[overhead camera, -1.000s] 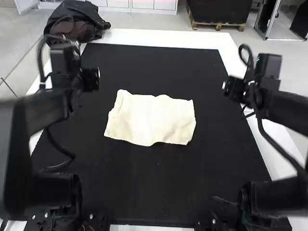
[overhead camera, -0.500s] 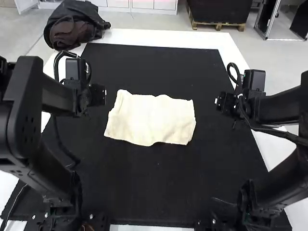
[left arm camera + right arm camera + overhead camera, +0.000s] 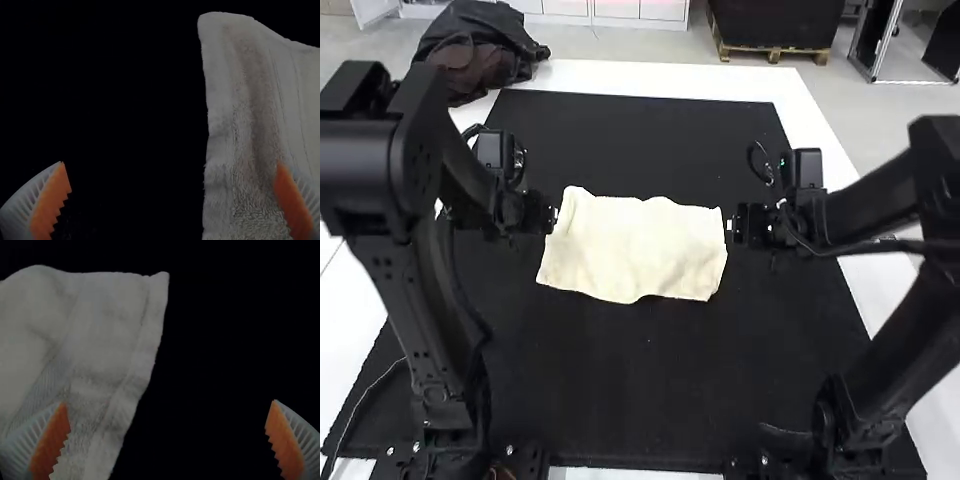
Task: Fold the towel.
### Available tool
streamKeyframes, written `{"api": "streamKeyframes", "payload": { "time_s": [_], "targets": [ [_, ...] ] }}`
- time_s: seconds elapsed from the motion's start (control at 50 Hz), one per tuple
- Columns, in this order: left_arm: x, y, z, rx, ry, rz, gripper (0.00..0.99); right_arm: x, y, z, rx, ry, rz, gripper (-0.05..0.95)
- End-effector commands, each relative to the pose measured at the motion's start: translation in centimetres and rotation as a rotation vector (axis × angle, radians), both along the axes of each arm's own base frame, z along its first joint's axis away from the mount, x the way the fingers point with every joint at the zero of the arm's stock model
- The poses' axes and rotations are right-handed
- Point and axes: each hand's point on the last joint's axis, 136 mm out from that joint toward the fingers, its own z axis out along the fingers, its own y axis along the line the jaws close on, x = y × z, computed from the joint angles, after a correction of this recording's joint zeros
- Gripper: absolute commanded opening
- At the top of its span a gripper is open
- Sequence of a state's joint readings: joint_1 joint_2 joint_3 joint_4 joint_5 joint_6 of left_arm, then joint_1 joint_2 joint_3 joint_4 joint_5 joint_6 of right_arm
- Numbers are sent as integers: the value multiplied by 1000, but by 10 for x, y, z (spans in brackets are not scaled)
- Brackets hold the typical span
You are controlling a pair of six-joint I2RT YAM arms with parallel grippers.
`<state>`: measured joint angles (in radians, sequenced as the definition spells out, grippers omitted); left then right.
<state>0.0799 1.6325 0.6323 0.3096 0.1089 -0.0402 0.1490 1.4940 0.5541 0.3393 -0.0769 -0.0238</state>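
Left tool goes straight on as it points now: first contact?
Probably the towel, near its side edge, with one finger of the left tool; the other finger lines up with the black mat. Depth to either is unclear.

in the high view, the fingertips of the left tool (image 3: 552,218) and the right tool (image 3: 731,225) were too small to make out, and contact with the towel (image 3: 635,245) could not be told. the picture's edges cut off the left arm (image 3: 410,300) and the right arm (image 3: 900,330), which hid parts of the black mat (image 3: 650,400). both wrist views cut off the towel, the left tool (image 3: 171,162) and the right tool (image 3: 169,401); the mat's weave was lost in darkness.
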Motion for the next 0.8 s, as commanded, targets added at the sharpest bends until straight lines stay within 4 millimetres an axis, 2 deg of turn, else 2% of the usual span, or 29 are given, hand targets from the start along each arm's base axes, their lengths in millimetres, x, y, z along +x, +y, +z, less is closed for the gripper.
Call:
{"api": "streamKeyframes", "payload": {
  "time_s": [0.0,0.16,0.48,0.64,0.78],
  "targets": [
    [18,-10,10,4,-37,-68,948,15,4,2,10,-16,-17,908],
    [35,-13,7,-4,-42,-98,948,26,9,-3,26,-19,-11,908],
    [67,-26,-15,0,-9,-135,956,52,14,-16,29,-22,-7,908],
    [79,-38,-23,-5,1,-156,952,57,18,-29,40,9,7,907],
    [85,-38,-31,-5,10,-157,952,59,20,-43,42,36,12,905]
  ]
}}
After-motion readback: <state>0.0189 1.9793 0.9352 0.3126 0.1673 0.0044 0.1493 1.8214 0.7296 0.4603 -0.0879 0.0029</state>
